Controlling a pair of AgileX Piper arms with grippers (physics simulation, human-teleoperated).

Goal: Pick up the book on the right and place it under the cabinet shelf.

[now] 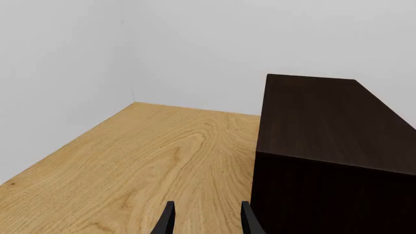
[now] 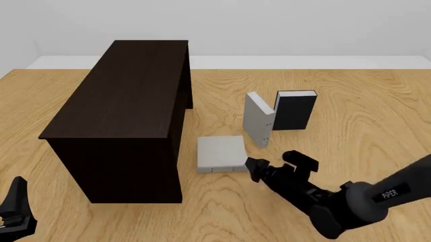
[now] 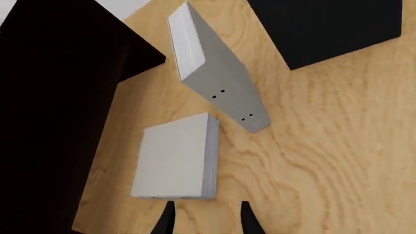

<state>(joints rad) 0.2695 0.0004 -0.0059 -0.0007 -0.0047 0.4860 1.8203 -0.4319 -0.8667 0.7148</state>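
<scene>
The book (image 2: 220,154) is a thin light-grey hardcover lying flat on the table, just right of the cabinet shelf (image 2: 128,101), a long, very dark brown box. My right gripper (image 2: 276,164) stands open, low at the book's near right corner and apart from it. In the right wrist view the book (image 3: 175,158) lies just ahead of the open right gripper (image 3: 204,219), with the cabinet shelf (image 3: 52,97) beside it. My left gripper (image 2: 17,201) is open and empty near the cabinet's near left corner. The left wrist view shows that gripper (image 1: 204,219) beside the cabinet shelf (image 1: 325,126).
A second grey book (image 2: 259,118) stands tilted on edge behind the flat one, also seen in the right wrist view (image 3: 217,78). A black-covered book (image 2: 295,110) stands upright just right of it. The wooden table (image 2: 377,111) ends at a white wall behind.
</scene>
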